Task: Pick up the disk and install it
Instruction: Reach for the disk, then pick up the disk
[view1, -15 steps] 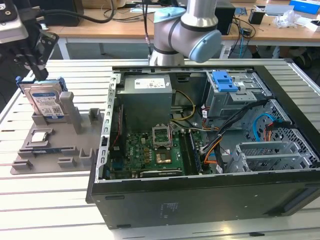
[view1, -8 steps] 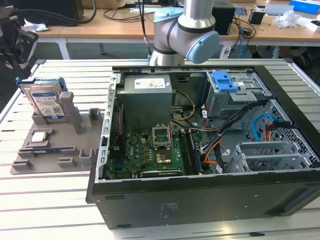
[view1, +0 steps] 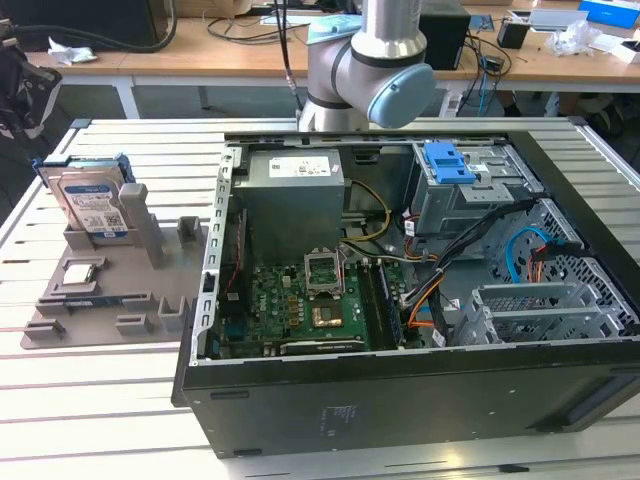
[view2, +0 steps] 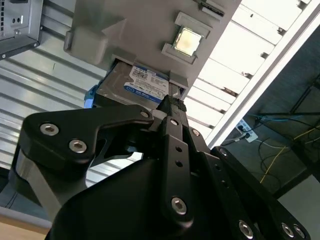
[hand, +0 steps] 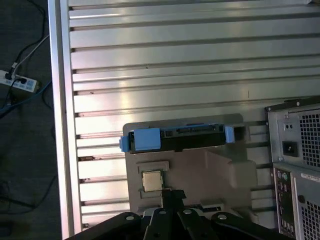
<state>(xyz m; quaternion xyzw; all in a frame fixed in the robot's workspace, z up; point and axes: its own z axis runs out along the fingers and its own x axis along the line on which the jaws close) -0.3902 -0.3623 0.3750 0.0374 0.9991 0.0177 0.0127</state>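
I cannot tell if the hand (view2: 171, 103) is open above the disk (view2: 145, 84) in its grey holder (view2: 140, 30), and a crooked drop might knock the disk over.

In the second wrist view the gripper (view2: 162, 107) hides the disk's (view2: 145, 82) near edge. In the exterior view a stand (view1: 110, 290) covers the disk's foot, and the disk's label print is too small to read.

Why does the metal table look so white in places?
Glare: in the first wrist view the slatted table reflects bright bands; in the second wrist view it washes out white; in the exterior view it is washed out white at the front.
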